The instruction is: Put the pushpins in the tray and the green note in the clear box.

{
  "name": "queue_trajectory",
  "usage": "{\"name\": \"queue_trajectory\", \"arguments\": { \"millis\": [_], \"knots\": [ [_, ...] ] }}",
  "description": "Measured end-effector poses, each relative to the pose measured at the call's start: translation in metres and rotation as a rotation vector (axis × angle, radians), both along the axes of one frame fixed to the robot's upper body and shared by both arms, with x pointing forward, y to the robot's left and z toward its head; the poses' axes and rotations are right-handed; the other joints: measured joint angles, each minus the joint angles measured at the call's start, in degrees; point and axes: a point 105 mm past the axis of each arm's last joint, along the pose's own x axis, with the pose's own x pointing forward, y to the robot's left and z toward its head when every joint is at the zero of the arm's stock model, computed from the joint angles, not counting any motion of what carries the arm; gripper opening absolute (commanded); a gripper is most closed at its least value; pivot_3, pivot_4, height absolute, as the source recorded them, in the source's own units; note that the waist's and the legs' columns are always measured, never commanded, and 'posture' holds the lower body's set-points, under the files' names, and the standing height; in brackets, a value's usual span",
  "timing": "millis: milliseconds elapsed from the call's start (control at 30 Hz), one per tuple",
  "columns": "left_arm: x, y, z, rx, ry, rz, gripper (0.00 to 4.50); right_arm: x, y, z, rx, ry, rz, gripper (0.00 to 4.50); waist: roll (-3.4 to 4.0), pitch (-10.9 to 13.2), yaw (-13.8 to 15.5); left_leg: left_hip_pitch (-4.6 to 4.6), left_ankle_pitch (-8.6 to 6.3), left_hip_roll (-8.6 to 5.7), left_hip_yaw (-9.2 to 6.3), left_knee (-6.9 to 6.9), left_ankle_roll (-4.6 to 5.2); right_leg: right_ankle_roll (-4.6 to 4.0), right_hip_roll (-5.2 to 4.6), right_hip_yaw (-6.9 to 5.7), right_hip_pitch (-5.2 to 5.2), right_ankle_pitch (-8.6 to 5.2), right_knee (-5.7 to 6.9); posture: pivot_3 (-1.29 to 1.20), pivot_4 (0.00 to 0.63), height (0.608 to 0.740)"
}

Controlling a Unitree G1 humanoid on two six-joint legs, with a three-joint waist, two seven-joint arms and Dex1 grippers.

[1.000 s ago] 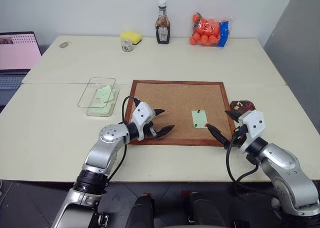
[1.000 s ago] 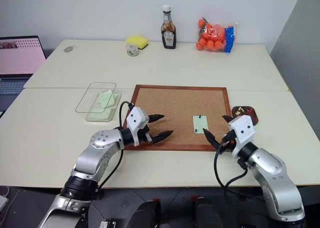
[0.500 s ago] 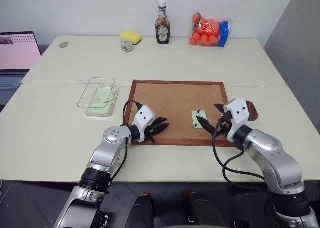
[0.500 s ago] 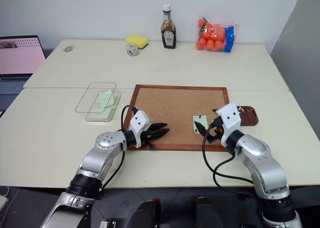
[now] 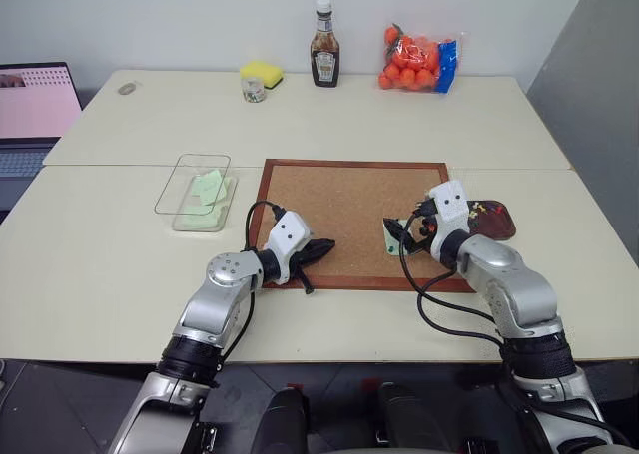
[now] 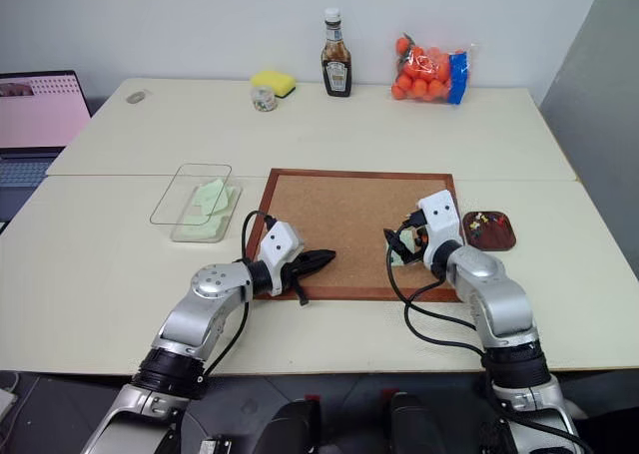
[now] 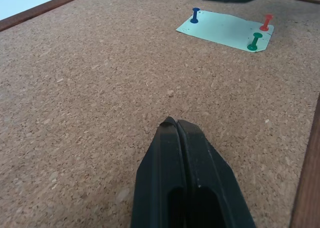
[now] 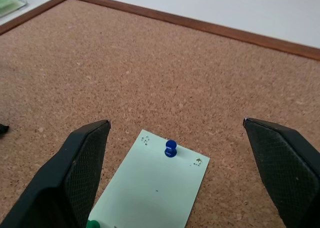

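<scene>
The green note (image 8: 155,193) lies on the corkboard (image 5: 339,210), held by a blue pushpin (image 8: 170,148), a red pushpin (image 7: 266,22) and a green pushpin (image 7: 255,41). My right gripper (image 8: 176,123) hovers just above the note, open, its fingers either side of the blue pin. My left gripper (image 5: 321,246) is shut on nothing, low over the board's near left part. The dark tray (image 6: 504,242) sits right of the board with pins in it. The clear box (image 5: 165,195) stands left of the board with green slips inside.
At the table's back stand a sauce bottle (image 5: 324,45), a yellow sponge (image 5: 262,73), a small jar (image 5: 254,90) and a bag of oranges (image 5: 414,60). A laptop (image 5: 35,105) sits at the far left.
My left gripper has shut without moving away. The right arm has swung from the board's near right corner forward and left, over the green note, staying open.
</scene>
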Motion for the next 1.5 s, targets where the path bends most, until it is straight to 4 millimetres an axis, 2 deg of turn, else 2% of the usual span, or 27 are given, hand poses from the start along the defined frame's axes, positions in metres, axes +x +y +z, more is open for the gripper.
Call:
{"name": "queue_trajectory", "arguments": {
  "millis": [67, 433, 700, 1200, 1500],
  "knots": [
    [0.0, 0.0, 0.0, -0.001, -0.002, 0.001, 0.0, 0.001, -0.002, -0.003, -0.008, 0.008, -0.008, 3.92, 0.0, 0.0, 0.01, 0.0, 0.0, 0.0, 0.0, 0.0, 0.0, 0.0, 0.0, 0.0, 0.0, 0.0, 0.0, 0.0, 0.15, 0.74],
    [-0.001, -0.003, 0.0, -0.008, -0.003, -0.001, 0.0, 0.005, 0.003, -0.012, -0.023, 0.024, 0.014, 1.58, 0.0, 0.0, -0.04, 0.0, 0.0, 0.0, 0.01, 0.0, 0.0, 0.0, 0.0, 0.0, -0.01, 0.0, 0.0, 0.0, 0.15, 0.74],
    [-0.002, -0.003, 0.0, -0.008, -0.006, 0.001, 0.0, 0.007, 0.008, -0.011, -0.04, 0.008, 0.028, 0.0, 0.0, 0.0, -0.04, 0.0, 0.0, 0.0, 0.01, 0.0, 0.01, 0.0, 0.0, 0.01, -0.01, 0.0, 0.0, 0.0, 0.15, 0.74],
    [-0.001, 0.0, -0.001, 0.007, -0.021, 0.016, 0.0, 0.007, 0.01, -0.009, -0.028, 0.003, 0.035, 0.0, 0.0, 0.0, -0.12, 0.0, -0.01, 0.02, 0.01, -0.01, 0.01, 0.0, 0.01, 0.01, -0.02, 0.0, 0.0, 0.0, 0.15, 0.74],
    [-0.001, 0.0, 0.001, 0.015, -0.03, 0.016, 0.0, 0.007, 0.012, 0.001, 0.005, -0.031, 0.032, 0.0, 0.01, 0.0, -0.14, 0.0, -0.01, 0.02, 0.02, -0.01, 0.01, 0.0, 0.01, 0.02, -0.03, 0.0, 0.0, 0.0, 0.15, 0.74]
  ]
}}
